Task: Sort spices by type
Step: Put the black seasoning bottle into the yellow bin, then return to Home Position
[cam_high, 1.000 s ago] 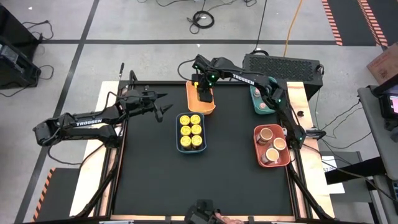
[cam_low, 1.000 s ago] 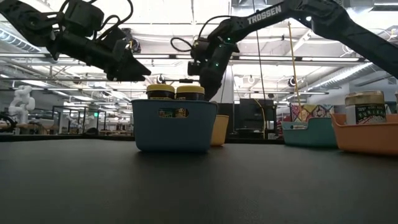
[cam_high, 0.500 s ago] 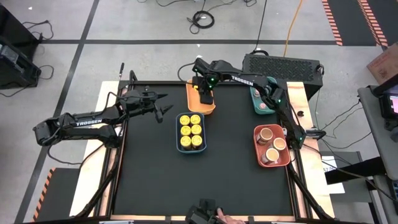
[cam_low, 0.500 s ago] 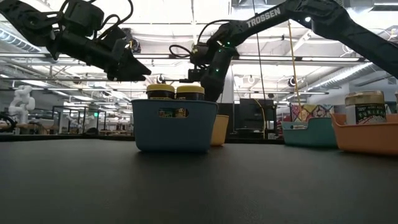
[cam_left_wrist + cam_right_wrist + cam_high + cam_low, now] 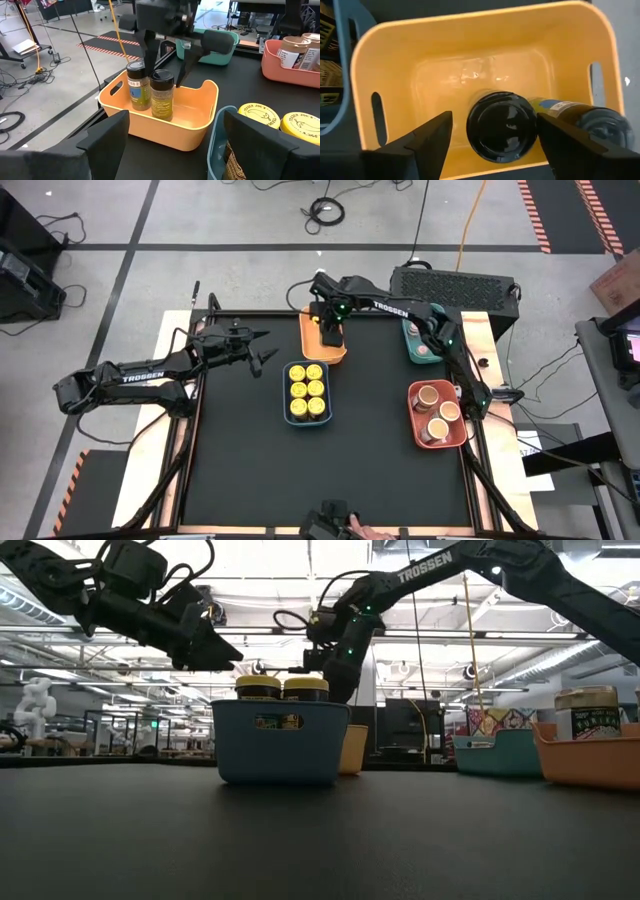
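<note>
Two dark-lidded spice jars (image 5: 138,85) (image 5: 161,95) stand upright on the floor of the orange tray (image 5: 325,354) near the table's far edge. My right gripper (image 5: 330,332) hangs over that tray, pointing down and open. Its fingers (image 5: 184,67) stand on either side of one jar's black lid (image 5: 502,125) without plainly touching it. The second jar (image 5: 580,112) is right beside it. My left gripper (image 5: 268,348) hovers open above the table's left part, level and pointing toward the orange tray.
A blue tray (image 5: 286,392) of yellow-lidded jars (image 5: 306,390) sits mid-table, just on the near side of the orange tray. A red tray (image 5: 412,415) with peach-topped tubs (image 5: 437,413) is at the right edge, with a teal tray (image 5: 413,338) beyond it. The table's near half is bare black mat.
My right gripper came down a little over the orange tray in the first half second, then held still. The two dark-lidded jars and my left arm stayed where they were.
</note>
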### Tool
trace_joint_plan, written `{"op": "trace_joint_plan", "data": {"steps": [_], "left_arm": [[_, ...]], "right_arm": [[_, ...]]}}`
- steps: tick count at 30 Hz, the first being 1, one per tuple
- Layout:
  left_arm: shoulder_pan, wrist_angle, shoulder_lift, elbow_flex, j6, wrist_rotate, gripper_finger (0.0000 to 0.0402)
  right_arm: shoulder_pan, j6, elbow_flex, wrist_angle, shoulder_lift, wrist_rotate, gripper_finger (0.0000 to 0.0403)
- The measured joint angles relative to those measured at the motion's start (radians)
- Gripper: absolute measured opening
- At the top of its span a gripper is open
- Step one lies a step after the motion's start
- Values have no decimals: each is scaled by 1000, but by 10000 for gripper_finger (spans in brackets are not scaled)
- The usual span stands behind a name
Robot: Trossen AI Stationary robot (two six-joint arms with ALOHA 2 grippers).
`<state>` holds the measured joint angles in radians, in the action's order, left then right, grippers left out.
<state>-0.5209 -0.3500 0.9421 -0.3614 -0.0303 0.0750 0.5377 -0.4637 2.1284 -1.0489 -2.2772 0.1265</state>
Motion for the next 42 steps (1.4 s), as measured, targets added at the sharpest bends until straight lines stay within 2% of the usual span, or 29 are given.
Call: {"op": "trace_joint_plan", "data": {"steps": [11,15,18,22,26,29,32,42], "left_arm": [[9,0,0,0,2,3,325],[38,12,-25,-2,32,4,325],[69,59,-66,-25,34,2,325],[107,184,-147,-53,33,-9,325],[138,303,-238,-69,30,-56,325],[156,352,-294,-69,25,-99,325],[174,385,-333,-69,25,-115,325],[226,401,-376,-69,18,-201,325]], "right_arm": [[-1,15,29,-17,99,1,279],[-16,106,29,-39,148,3,279],[-48,161,29,-99,186,7,279],[-88,151,28,-256,236,13,279],[-103,168,-13,-286,296,10,279],[-101,170,-117,-247,377,10,279],[-89,195,-308,-102,489,10,279],[-68,364,-987,617,934,10,279]]}}
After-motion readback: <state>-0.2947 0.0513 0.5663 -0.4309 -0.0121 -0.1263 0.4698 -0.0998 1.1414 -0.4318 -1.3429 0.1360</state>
